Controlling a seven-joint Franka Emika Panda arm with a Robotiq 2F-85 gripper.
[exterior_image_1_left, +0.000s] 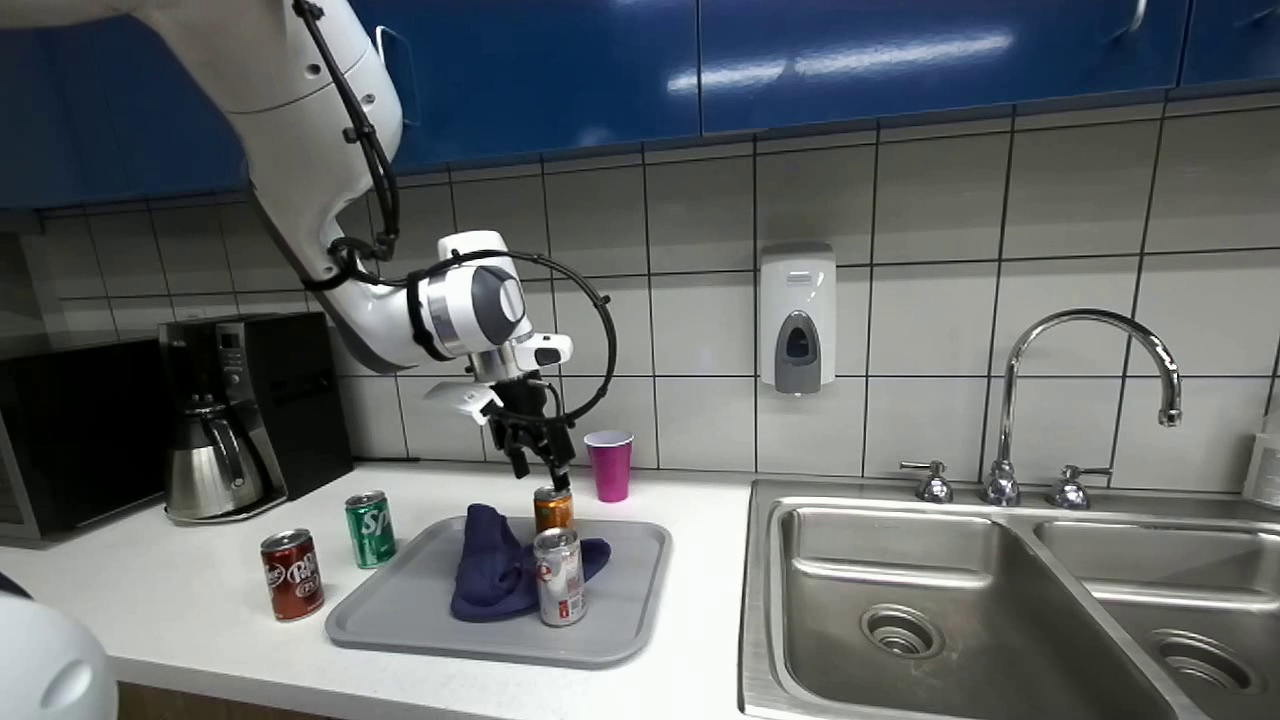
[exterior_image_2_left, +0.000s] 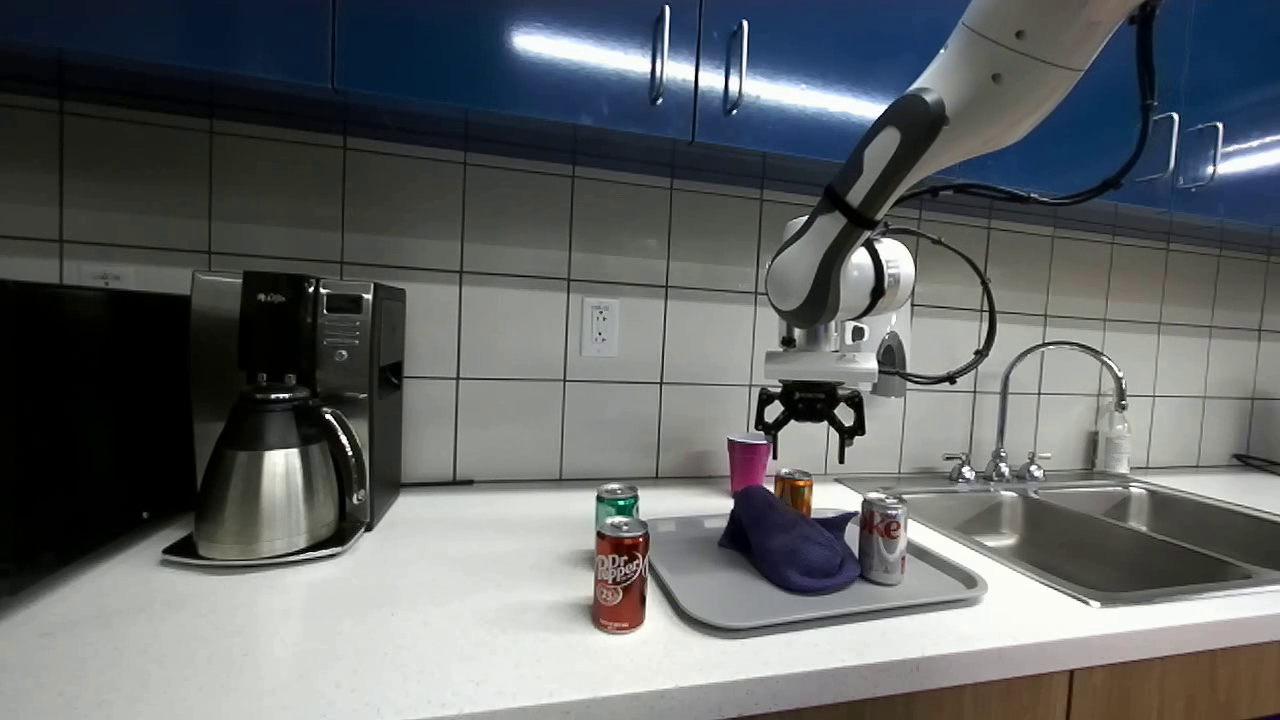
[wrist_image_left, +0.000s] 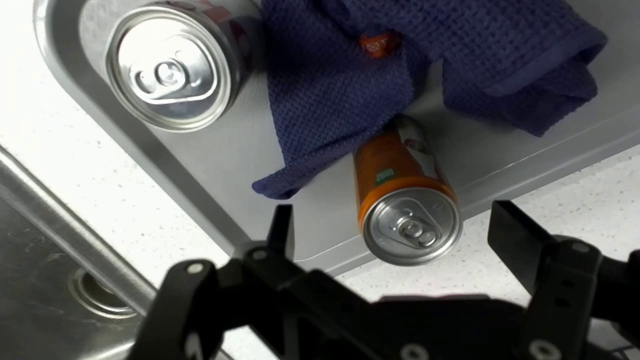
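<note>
At gripper (exterior_image_2_left: 808, 456): fully spread, gripping nothing. Below gripper, on one tray (exterior_image_1_left: 400, 600): one orange can (wrist_image_left: 406, 192). Near gripper: one silver can (exterior_image_2_left: 883, 545), "ke"; one purple cloth (exterior_image_2_left: 795, 550). Farther off: one red can (exterior_image_2_left: 620, 580), "Dr Pepper 23"; one green can (exterior_image_1_left: 371, 532), "Sp".

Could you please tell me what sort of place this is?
Most likely a kitchen, perhaps a break room: there is a double steel sink, a coffee maker, and blue cupboards above the tiled wall.
</note>
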